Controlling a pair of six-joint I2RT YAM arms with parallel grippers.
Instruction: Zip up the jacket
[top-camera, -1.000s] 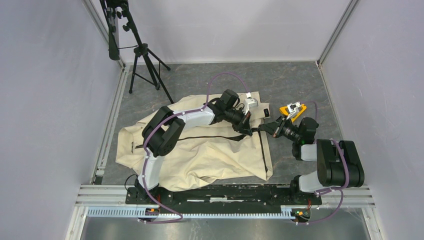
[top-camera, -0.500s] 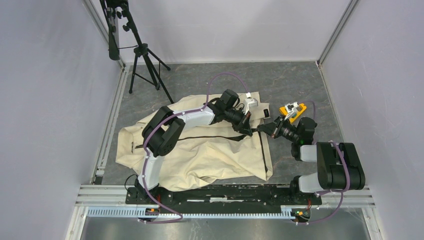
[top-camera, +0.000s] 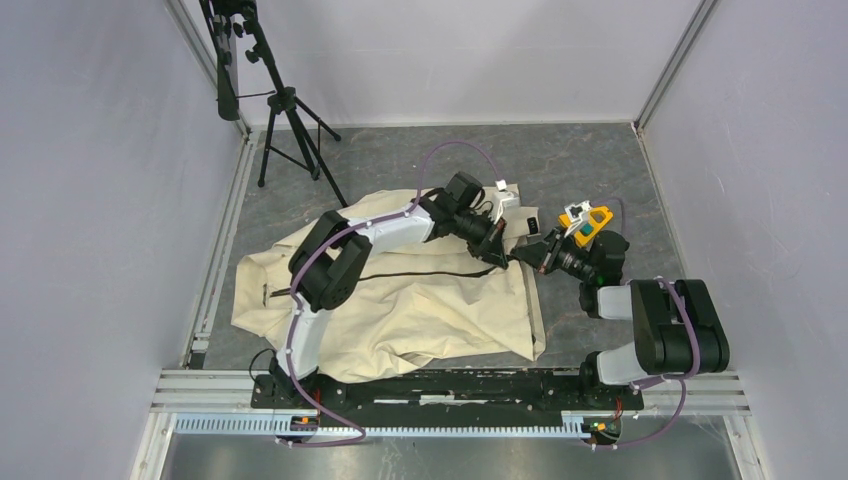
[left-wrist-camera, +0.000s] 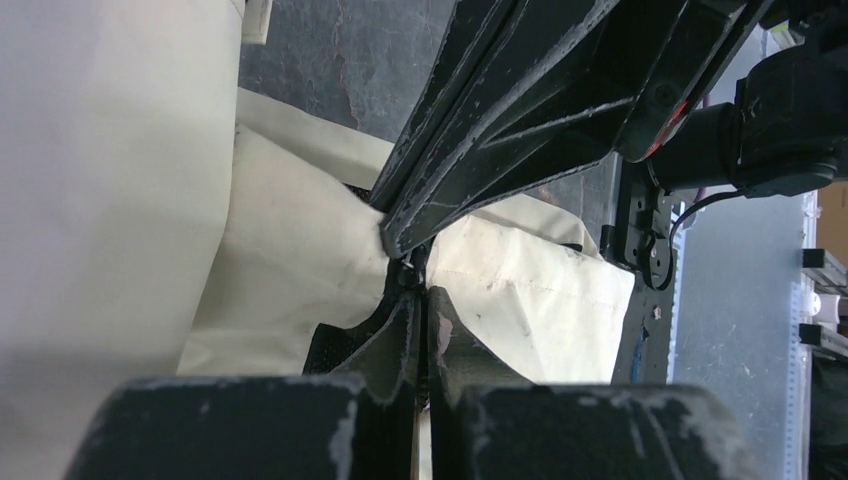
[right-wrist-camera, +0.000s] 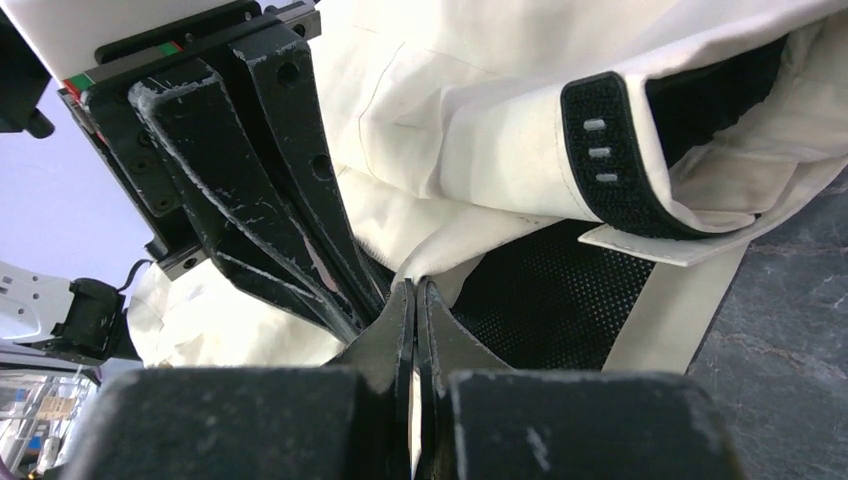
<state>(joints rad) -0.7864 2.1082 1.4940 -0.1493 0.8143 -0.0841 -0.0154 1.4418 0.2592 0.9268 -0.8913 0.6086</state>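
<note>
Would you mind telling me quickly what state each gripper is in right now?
Left gripper: closed, pinching the jacket at its edge.
Right gripper: closed, also pinching the jacket's edge.

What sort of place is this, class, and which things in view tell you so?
Probably a robotics lab test cell: plain panel walls, a tripod in the corner, and the left arm and right arm bolted to a rail by the jacket.

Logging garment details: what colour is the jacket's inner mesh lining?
The mesh lining is black, clearest in the right wrist view.
</note>
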